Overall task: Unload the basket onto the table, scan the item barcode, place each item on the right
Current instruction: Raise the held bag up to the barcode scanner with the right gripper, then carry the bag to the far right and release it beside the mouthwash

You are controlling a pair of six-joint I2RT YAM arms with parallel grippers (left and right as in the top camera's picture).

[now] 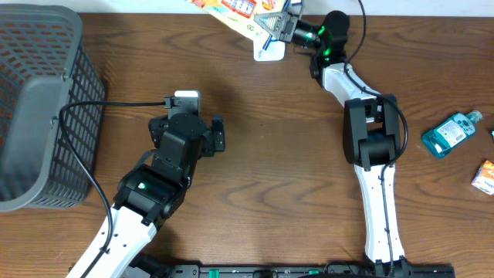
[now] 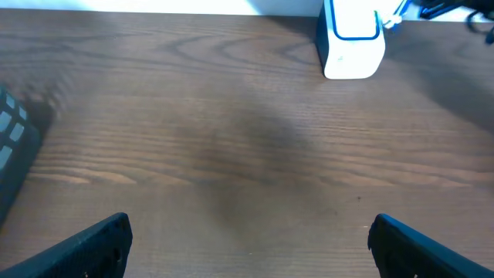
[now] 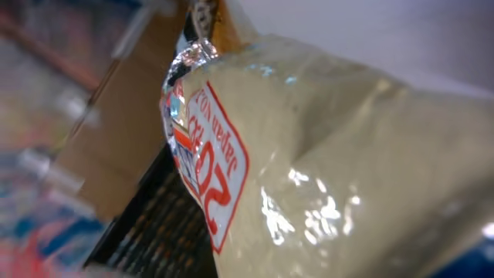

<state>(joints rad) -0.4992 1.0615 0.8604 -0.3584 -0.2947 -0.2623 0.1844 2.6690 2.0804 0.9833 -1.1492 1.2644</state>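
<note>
A mock shop checkout is suggested: a white scanner (image 2: 351, 38) is set at the far edge of a wood-grain tabletop (image 1: 262, 154), a grey mesh basket (image 1: 38, 100) is placed well left of the scanner, and a blue bottle (image 1: 451, 133) and a small boxed item (image 1: 485, 176) are laid right of it.

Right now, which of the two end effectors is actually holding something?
The right end effector, shut on the shiny beige plastic packet with a red label; the left end effector hangs wide open and empty.
</note>
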